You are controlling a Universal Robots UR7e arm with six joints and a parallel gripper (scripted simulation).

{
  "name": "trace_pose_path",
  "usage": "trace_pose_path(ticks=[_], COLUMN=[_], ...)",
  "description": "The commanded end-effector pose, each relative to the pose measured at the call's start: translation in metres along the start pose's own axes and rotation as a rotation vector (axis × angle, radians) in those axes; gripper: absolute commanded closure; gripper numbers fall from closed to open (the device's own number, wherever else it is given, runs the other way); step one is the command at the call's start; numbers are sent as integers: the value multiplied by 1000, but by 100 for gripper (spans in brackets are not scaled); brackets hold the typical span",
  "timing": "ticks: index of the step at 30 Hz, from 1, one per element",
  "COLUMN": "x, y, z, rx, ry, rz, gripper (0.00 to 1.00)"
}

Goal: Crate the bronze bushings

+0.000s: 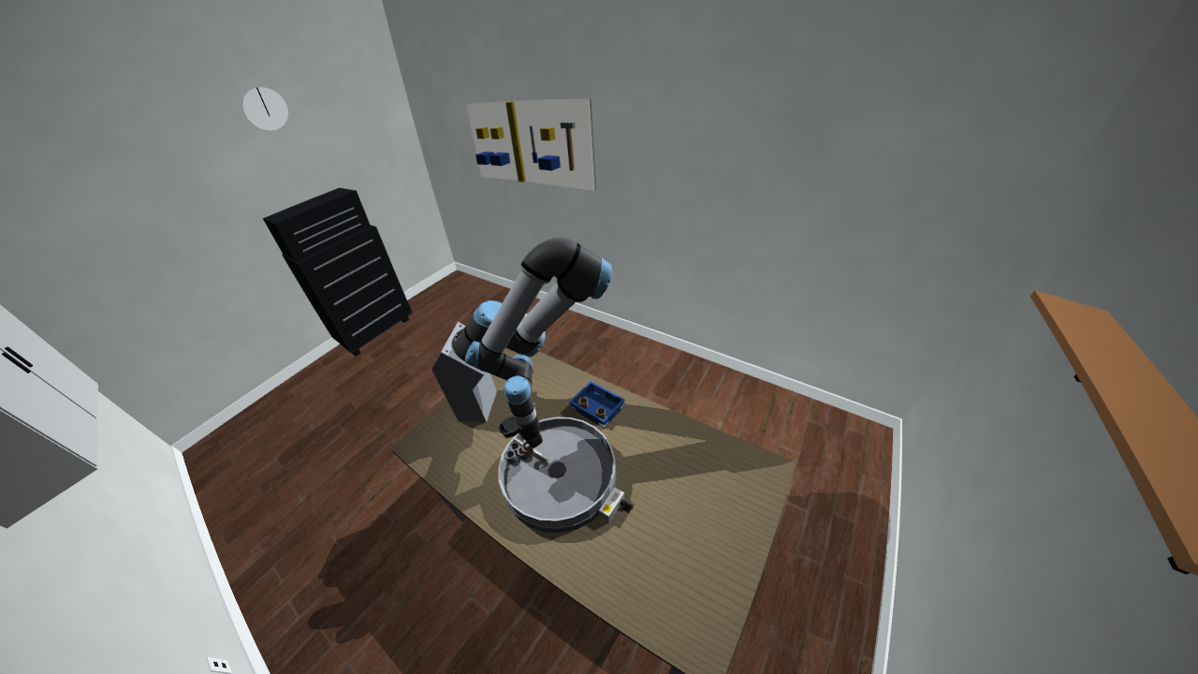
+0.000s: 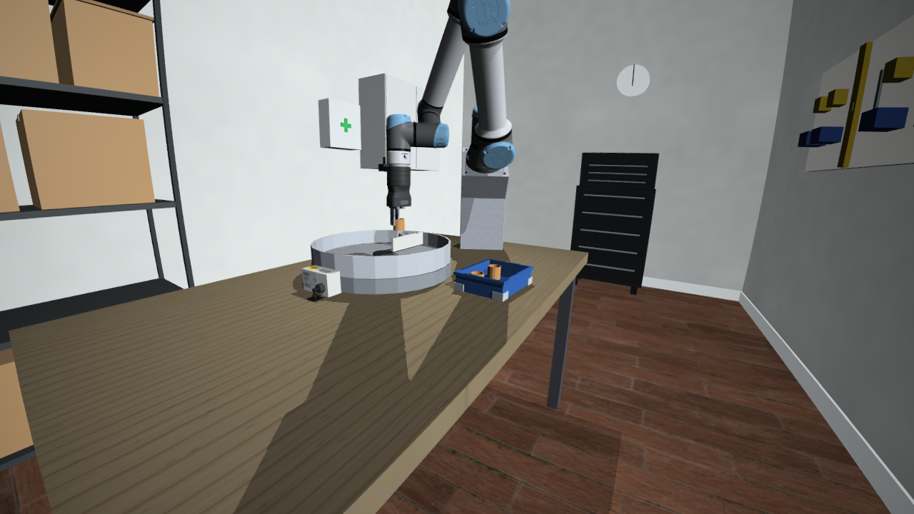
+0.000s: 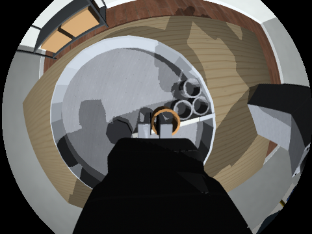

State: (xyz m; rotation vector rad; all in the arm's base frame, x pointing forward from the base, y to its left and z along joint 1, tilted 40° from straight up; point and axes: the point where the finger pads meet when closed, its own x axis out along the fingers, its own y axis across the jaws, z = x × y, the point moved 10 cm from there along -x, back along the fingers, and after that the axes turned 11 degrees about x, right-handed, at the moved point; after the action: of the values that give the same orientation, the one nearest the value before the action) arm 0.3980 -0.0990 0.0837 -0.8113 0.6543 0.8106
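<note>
My gripper (image 1: 529, 444) (image 2: 394, 220) (image 3: 153, 119) is shut on the wall of a bronze bushing (image 2: 400, 224) (image 3: 178, 125), one finger inside the ring. It holds the bushing upright, raised above the grey turning table (image 1: 548, 517) (image 2: 383, 265) (image 3: 107, 71). Three steel bushings stand together on the turning table near its rim: one steel bushing (image 3: 201, 88), a second steel bushing (image 3: 174, 110) and a third steel bushing (image 3: 208, 105). The blue crate (image 1: 591, 416) (image 2: 475, 285) holds two bronze bushings, one bushing (image 1: 583, 402) (image 2: 476, 273) and another bushing (image 1: 600, 412) (image 2: 494, 272).
A white bar (image 2: 408, 241) (image 3: 206, 117) crosses part of the turning table beside the bushings. The turning table has a raised rim. A white box (image 1: 612, 503) (image 2: 325, 281) with a black knob sits against its outer side. The crate stands beside the turning table, near the table edge.
</note>
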Motion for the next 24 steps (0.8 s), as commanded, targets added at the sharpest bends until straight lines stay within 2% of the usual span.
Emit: trace_pose_path(ticks=[1, 10, 15, 24], x=[-9, -9, -35, -35], y=[-1, -1, -1, -1], z=[0, 0, 0, 0], rx=[-1, -1, -1, -1], ry=[-1, -1, -1, -1], rz=[2, 2, 2, 2], gripper=[100, 100, 100, 100])
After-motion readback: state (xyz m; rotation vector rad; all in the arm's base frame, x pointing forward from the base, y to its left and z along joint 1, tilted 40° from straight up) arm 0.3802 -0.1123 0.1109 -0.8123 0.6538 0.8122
